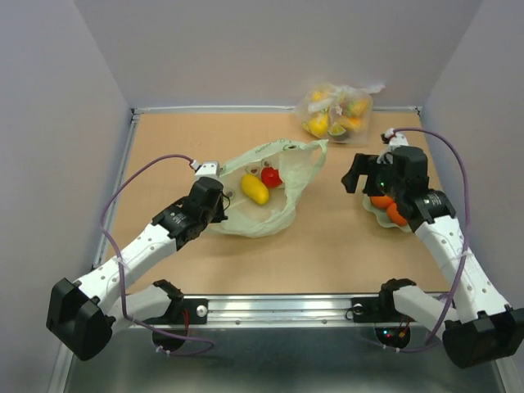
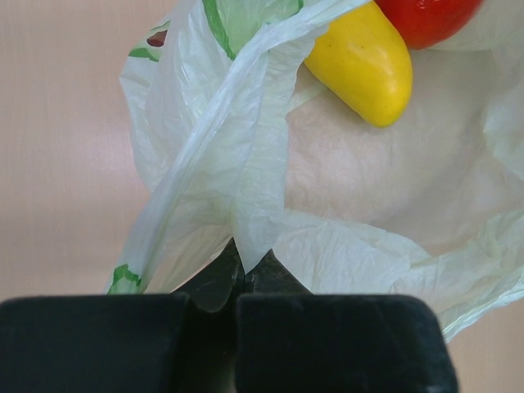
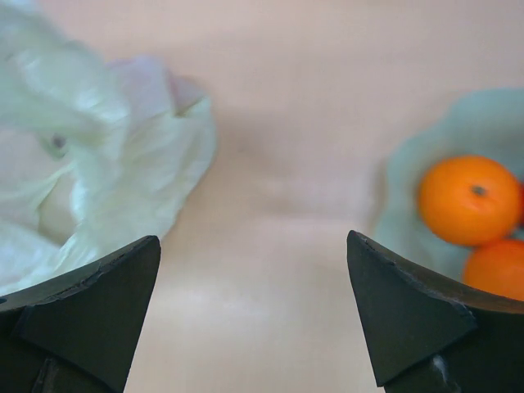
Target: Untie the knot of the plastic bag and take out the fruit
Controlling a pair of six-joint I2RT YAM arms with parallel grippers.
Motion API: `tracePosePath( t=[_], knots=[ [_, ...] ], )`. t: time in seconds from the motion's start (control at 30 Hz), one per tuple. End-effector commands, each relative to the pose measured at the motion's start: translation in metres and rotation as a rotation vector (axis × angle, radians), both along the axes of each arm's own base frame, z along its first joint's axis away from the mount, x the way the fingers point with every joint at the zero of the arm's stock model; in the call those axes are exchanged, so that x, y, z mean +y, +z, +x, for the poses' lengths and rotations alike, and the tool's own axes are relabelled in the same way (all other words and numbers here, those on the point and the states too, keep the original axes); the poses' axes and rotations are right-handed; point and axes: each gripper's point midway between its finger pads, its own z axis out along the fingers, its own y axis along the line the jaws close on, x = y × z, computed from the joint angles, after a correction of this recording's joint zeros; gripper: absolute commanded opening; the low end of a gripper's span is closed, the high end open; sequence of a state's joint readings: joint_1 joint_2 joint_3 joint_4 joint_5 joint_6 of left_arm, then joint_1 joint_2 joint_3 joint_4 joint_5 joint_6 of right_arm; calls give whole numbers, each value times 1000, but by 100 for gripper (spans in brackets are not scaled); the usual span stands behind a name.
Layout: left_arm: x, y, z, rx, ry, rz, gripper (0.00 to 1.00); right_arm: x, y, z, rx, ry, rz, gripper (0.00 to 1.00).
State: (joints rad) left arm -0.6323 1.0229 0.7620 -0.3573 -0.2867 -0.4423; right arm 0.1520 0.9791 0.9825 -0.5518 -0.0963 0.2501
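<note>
While the left gripper (image 2: 243, 274) pinches the untied, open plastic bag (image 1: 262, 214), mango (image 1: 255, 189) and apple (image 1: 271, 177) lie inside, not yet removed; two oranges (image 3: 469, 199) sit in a dish (image 3: 413, 151) right of the bag, beneath the wide, empty right gripper (image 3: 254, 246).

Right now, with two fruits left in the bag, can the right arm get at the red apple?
Probably yes: the right end effector is open and empty; the red apple lies uncovered in the plastic bag, whose edge the left end effector pinches.

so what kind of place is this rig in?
Probably a lab robot cell: plain grey walls boxing a brown tabletop, left arm and right arm mounted on a metal rail.
</note>
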Motion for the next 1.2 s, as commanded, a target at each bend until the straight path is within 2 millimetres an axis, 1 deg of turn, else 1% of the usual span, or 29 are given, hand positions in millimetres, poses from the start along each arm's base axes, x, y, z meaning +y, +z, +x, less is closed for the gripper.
tracePosePath(
  t=[0.0,0.03,0.1,0.13,0.17,0.2,0.23,0.27,0.3,0.33,0.4,0.43,0.5,0.53,0.63,0.67,0.7,0.73,0.77,0.83,0.87,0.9,0.93,1.03,1.1,1.17],
  knots=[
    [-2,15,7,-22,6,-13,0,66,35,2,-119,250,-11,100],
    [-2,14,6,-19,7,-14,0,91,41,-5,-137,323,-9,100],
    [-2,13,6,-17,14,-22,0,117,40,-4,-144,378,-27,100],
    [-2,7,3,-6,9,-21,0,142,42,-11,-156,447,-27,99],
    [-2,4,2,3,7,-23,0,155,44,-12,-162,474,-34,99],
    [-3,1,1,10,5,-25,0,170,44,-8,-159,499,-49,98],
    [-4,-6,-3,31,2,-29,0,188,46,-13,-179,550,-69,97],
    [-4,-9,-4,40,0,-31,0,199,46,-13,-188,581,-81,97],
    [-5,-10,-6,43,-3,-39,0,212,43,-7,-190,614,-106,96],
    [-5,-12,-7,48,4,-44,0,220,43,-5,-192,635,-112,94],
    [-6,-10,-8,44,3,-63,0,236,39,-2,-197,690,-135,92],
    [-7,-9,-9,42,-1,-74,0,248,35,4,-193,711,-141,91],
    [-8,-8,-10,44,-4,-80,0,258,30,11,-190,730,-150,90],
    [-9,-8,-11,47,-8,-83,0,267,22,19,-180,731,-158,90],
    [-9,-8,-13,50,-14,-83,0,277,10,31,-189,746,-184,90],
    [-8,-6,-14,48,-14,-89,0,285,-2,37,-177,759,-193,90],
    [-9,-6,-14,49,-17,-92,0,288,-7,40,-174,765,-201,90],
    [-9,-4,-15,46,-20,-99,0,293,-22,46,-152,778,-218,90],
    [-11,-3,-16,45,-26,-105,0,297,-27,48,-149,787,-225,90],
    [-12,-2,-16,46,-31,-114,0,301,-41,54,-141,797,-246,89],
    [-12,-2,-17,48,-31,-115,0,305,-54,59,-127,801,-261,89],
    [-13,-2,-17,48,-34,-117,0,306,-51,61,-141,801,-265,89],
    [-13,-2,-17,49,-34,-120,0,307,-64,66,-128,803,-286,88],
    [-12,0,-19,49,-34,-123,0,308,-83,81,-127,773,-345,84],
    [-11,0,-20,47,-30,-125,0,310,-97,88,-117,777,-372,81],
    [-11,-1,-21,49,-32,-132,0,314,-106,90,-110,792,-378,79]
  ],
)
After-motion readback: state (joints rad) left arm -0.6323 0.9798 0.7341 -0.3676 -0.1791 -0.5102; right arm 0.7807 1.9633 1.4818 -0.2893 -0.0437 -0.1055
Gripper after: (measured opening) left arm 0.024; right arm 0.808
